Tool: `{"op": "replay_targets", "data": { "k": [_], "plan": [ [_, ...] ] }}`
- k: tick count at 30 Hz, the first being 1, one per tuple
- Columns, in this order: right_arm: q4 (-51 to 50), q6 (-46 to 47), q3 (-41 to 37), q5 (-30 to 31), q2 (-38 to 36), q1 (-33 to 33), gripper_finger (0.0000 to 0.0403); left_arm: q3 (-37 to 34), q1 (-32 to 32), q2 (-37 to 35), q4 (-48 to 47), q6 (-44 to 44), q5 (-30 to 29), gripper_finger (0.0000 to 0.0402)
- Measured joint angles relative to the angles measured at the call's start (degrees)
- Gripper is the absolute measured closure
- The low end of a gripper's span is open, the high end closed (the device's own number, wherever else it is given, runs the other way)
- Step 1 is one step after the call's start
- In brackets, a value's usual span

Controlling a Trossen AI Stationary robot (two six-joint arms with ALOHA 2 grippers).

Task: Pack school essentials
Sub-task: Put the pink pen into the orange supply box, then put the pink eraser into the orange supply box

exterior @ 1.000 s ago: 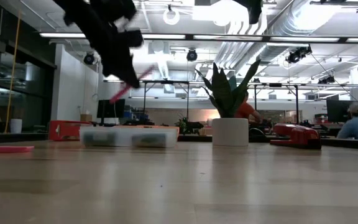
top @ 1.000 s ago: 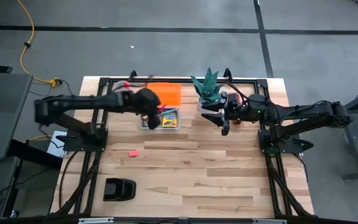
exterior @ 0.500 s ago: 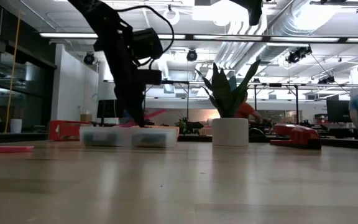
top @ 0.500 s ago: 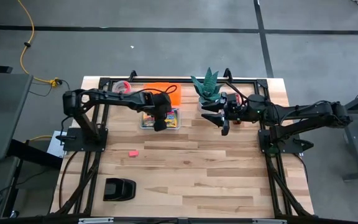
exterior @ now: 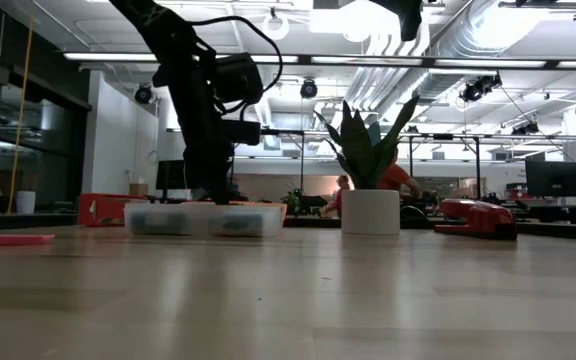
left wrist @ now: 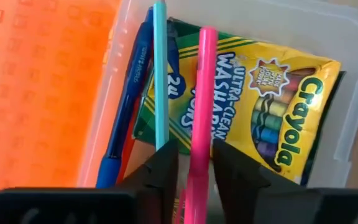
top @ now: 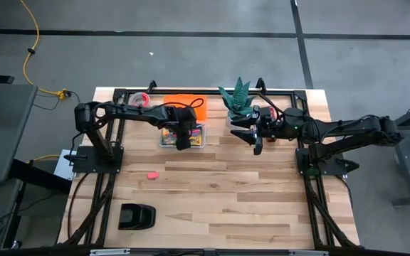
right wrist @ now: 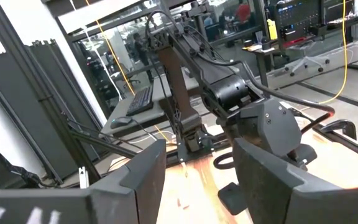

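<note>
My left gripper [top: 182, 139] reaches down into a clear plastic bin [top: 199, 142] at the table's far side and is opening around a pink pen [left wrist: 202, 81], letting it go. In the bin lie a yellow-and-green crayon box [left wrist: 272, 106], a teal pen [left wrist: 160, 74] and a blue pen [left wrist: 132, 93]. A tiny pink eraser [top: 151, 173] lies flat on the table, nearer and to the left. My right gripper [top: 257, 146] hovers open beside the plant pot, touching nothing. The pink pen lies loose between my left gripper's two opening fingers, on the shaft's lower part [left wrist: 197, 134]. The fingers come from above, pointing down into the bin. The pen runs forward out of the fingers and lies across the crayon box, beside the teal pen.
An orange lid [top: 191, 107] lies just beyond the bin. A potted plant [top: 238, 99] stands to its right, with a red object [exterior: 478, 218] farther right. A black object [top: 137, 215] sits near the table's near-left corner. Bare wood fills the middle.
My left gripper swung toward the table's right and came down into the bin, carrying the pink pen. The pen was tilted in the air above the bin; now it lies low inside, over the crayon box.
</note>
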Motion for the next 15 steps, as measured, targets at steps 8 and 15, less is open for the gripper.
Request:
{"op": "replay_targets", "data": {
  "k": [8, 15],
  "plan": [
    [0.0, 0.0, 0.0, 0.0, 0.0, 0.0, 0.0224, 4.6, 0.0, -2.7, -7.7, -0.3, 2.8, 0.0226],
    [-0.6, -0.3, 0.0, 0.0, 0.0, 0.0, 0.0224, 8.9, 0.0, -14.8, -5.5, -5.1, 4.3, 0.0192]
  ]
}}
